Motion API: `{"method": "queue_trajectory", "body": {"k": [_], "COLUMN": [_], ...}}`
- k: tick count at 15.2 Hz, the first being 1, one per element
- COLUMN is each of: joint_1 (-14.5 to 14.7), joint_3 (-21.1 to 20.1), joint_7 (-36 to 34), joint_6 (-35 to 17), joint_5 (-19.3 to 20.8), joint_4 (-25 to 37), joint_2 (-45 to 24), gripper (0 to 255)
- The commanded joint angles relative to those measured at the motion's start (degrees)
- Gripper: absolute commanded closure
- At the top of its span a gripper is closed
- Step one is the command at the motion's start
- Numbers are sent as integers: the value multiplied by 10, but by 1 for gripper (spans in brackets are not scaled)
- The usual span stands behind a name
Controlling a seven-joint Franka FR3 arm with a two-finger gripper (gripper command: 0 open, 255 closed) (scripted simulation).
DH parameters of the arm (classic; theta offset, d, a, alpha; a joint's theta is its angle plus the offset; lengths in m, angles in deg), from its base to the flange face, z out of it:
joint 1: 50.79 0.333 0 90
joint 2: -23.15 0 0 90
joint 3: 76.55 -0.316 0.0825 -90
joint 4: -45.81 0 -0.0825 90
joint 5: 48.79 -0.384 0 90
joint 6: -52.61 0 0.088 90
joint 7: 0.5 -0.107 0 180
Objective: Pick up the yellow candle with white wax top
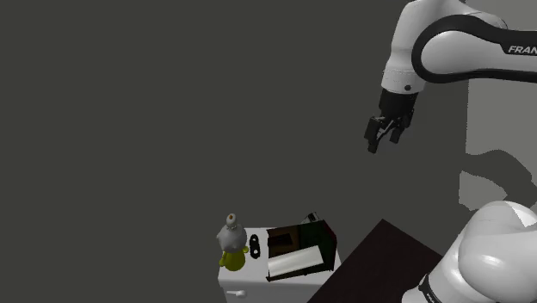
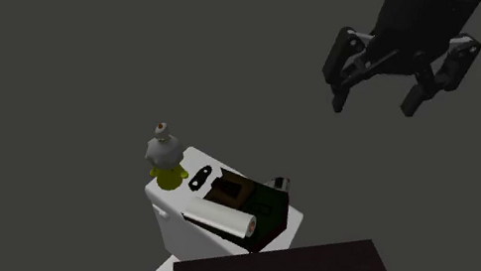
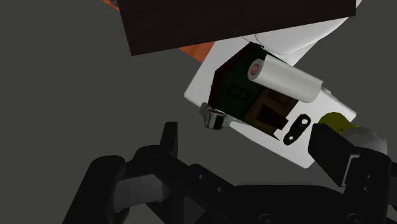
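End effector (image 1: 385,142), open and empty, is held high and well apart from the yellow candle (image 1: 231,256) on the tabletop (image 1: 249,277); approach is judged pending, a long descent needed.

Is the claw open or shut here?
Open: the claw's fingers stand well apart, holding nothing, far from the candle.

From my console this reads as a home corner, though barely: plain grey ground all round, one small white table (image 2: 174,233) holding household bits, a yellow candle (image 2: 163,163), a white roll (image 2: 219,219), a dark toy house (image 2: 267,207)
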Motion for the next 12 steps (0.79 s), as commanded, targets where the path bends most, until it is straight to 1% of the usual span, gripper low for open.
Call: {"method": "queue_trajectory", "body": {"k": [1, 7, 12], "joint_1": [0, 14, 25], "joint_3": [0, -44, -79], "joint_7": [0, -82, -145], "joint_6": [0, -83, -155], "joint_5": [0, -52, -90], "joint_4": [0, -27, -28], "joint_2": [0, -67, -144], "gripper": [0, 0, 0]}}
